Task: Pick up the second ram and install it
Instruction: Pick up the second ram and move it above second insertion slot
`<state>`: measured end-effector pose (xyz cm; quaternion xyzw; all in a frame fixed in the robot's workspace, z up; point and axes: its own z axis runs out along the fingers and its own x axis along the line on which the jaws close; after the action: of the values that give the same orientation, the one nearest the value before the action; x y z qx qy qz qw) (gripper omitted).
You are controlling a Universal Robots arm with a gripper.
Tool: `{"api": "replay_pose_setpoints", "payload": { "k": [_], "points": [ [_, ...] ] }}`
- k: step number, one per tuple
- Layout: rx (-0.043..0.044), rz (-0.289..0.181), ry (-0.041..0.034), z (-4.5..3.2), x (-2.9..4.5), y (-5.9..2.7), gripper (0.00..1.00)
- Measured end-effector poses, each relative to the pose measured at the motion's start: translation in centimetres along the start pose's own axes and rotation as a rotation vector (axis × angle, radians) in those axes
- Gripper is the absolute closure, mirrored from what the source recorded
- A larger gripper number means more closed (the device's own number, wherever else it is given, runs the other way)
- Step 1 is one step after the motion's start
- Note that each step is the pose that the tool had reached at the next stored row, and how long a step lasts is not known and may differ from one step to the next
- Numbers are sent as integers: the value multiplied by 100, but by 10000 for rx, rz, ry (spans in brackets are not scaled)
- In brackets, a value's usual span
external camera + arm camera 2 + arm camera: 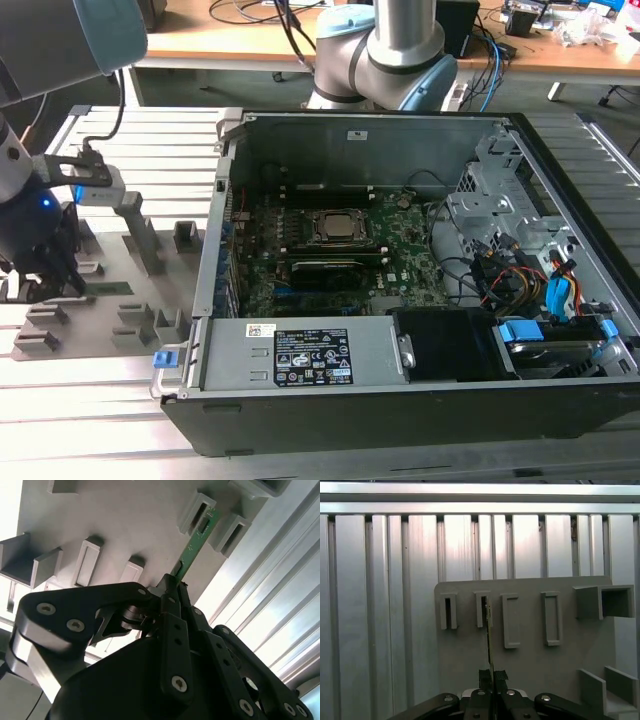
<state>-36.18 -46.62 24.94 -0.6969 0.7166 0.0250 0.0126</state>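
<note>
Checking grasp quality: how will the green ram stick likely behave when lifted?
The second ram looks thin and flat, so probably light and fairly stiff. The gripper pinches one end, so it might pivot. Its far end sticks out free above the fixture blocks, so it should not snag.

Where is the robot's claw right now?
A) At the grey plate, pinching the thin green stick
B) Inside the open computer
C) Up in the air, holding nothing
A: the gripper is shut on the green ram stick, whose far end sticks out free above the grey plate.
</note>
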Motion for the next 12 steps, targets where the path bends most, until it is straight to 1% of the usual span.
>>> {"api": "replay_pose_setpoints", "payload": {
  "k": [4, 6, 12],
  "points": [
    [0, 0, 0, -85, -4, 2, 86],
    [-1, 0, 1, -143, -7, 3, 86],
    [0, 0, 0, -198, -10, 3, 86]
  ]
}}
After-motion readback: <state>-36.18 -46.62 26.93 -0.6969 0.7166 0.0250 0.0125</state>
